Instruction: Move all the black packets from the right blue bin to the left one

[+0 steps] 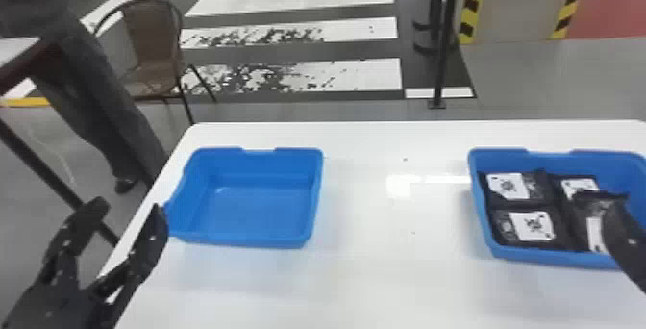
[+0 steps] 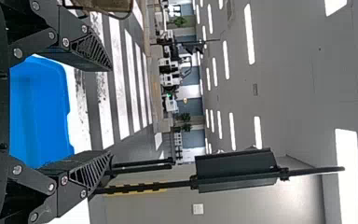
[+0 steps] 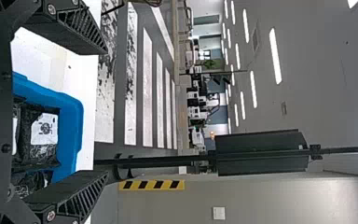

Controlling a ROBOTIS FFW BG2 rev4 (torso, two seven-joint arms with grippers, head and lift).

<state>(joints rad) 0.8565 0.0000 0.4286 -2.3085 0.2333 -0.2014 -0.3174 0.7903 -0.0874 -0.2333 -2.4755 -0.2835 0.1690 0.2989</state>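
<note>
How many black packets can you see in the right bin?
4 black packets in the right blue bin: back left, front left, back right, and front right, the last partly behind the right end effector. More may lie hidden underneath.

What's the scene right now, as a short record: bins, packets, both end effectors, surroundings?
left bin: on the white table, its blue floor in view
right bin: on the table, holding the packets
packets: at least four, black, white-labelled
left end effector: open, beside the left bin
right end effector: open, at the right bin
surroundings: brown chair beyond the table
</note>
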